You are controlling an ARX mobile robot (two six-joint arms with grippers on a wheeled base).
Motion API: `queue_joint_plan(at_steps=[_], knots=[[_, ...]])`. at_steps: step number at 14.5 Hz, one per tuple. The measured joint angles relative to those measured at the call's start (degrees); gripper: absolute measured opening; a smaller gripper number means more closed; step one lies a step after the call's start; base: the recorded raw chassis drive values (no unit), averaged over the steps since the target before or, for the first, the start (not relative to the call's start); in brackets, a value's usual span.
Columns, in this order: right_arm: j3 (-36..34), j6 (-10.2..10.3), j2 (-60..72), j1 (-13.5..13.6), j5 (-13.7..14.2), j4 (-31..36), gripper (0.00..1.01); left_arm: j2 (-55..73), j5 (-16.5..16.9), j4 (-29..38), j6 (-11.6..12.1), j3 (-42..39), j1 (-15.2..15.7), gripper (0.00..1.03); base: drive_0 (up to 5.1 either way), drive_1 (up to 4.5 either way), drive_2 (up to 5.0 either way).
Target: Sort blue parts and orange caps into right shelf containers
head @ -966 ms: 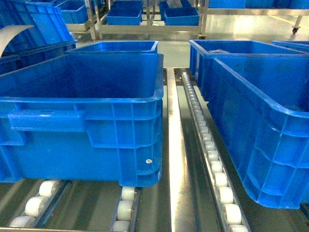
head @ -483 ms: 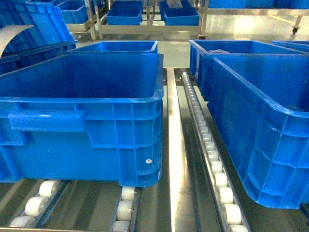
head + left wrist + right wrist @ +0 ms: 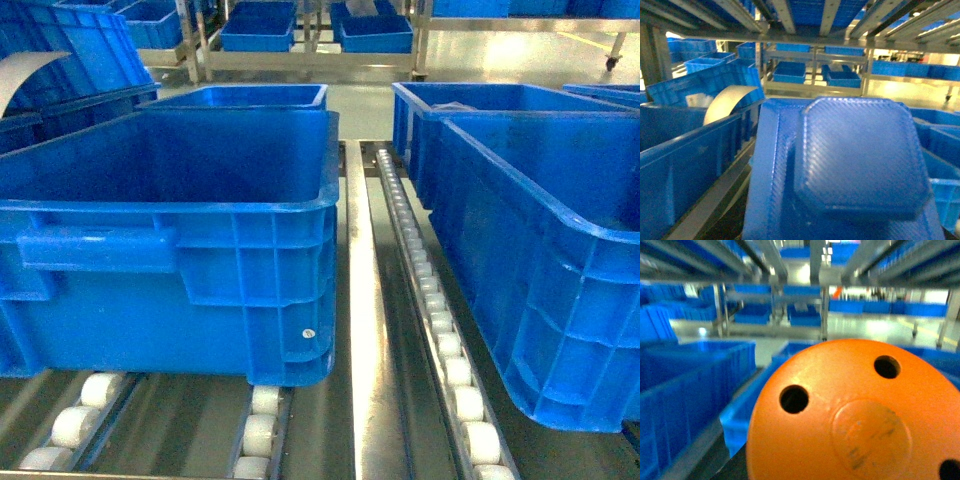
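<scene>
Blue crates [image 3: 170,240] sit on steel roller rails [image 3: 430,300].

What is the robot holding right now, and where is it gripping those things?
An orange cap fills the right wrist view and a blue part the left one, so each is probably held. Neither tool shows, so the gripping spot cannot be told.

A metal roller conveyor [image 3: 440,330] with white wheels runs away from the camera, a bright steel rail [image 3: 358,300] down its middle. Beyond it lies a glossy pale floor [image 3: 500,60] reflecting overhead light, with a yellow line near the right edge. Metal racks [image 3: 300,45] stand at the back. Overhead, steel shelf beams [image 3: 790,20] cross the wrist views.
</scene>
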Motion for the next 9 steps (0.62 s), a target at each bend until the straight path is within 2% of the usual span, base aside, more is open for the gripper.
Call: queue_joint_plan(at_steps=[1,2,4,5,6,7,9], knots=[[0.2,-1.0,3.6,1.2,1.2,11.1,0.45,8.7,-0.8,9.4,0.0,0.9,-2.7,0.42,0.0,4.07,-4.0],[1.0,-2.2,11.4,1.2,0.7,18.7,0.45,19.8,-0.5,18.7,0.0,2.9,-4.5,0.42,0.0,4.07,-4.0],[8.6,-2.9,32.2,-0.5,-4.3,32.7,0.45,42.2,3.3,35.9,-0.2,15.2,-4.5,0.42,0.0,4.07,-4.0],[14.5,-1.9,41.6,-2.0,-5.1,36.4,0.45,53.2,4.1,40.0,-1.1,22.7,-4.4,0.42,0.0,4.07,-4.0],[21.2,-0.7,53.1,-3.0,-3.3,38.2,0.45,62.2,5.0,38.4,-2.9,28.8,-4.4,0.42,0.0,4.07,-4.0],[26.1,-0.6,64.1,-3.7,-1.1,39.7,0.45,72.7,5.0,35.1,-5.4,35.4,-4.4,0.42,0.0,4.07,-4.0],[32.9,-0.7,80.7,-3.4,1.5,39.4,0.45,87.6,2.7,29.2,-8.1,44.5,-3.7,0.42,0.0,4.07,-4.0]])
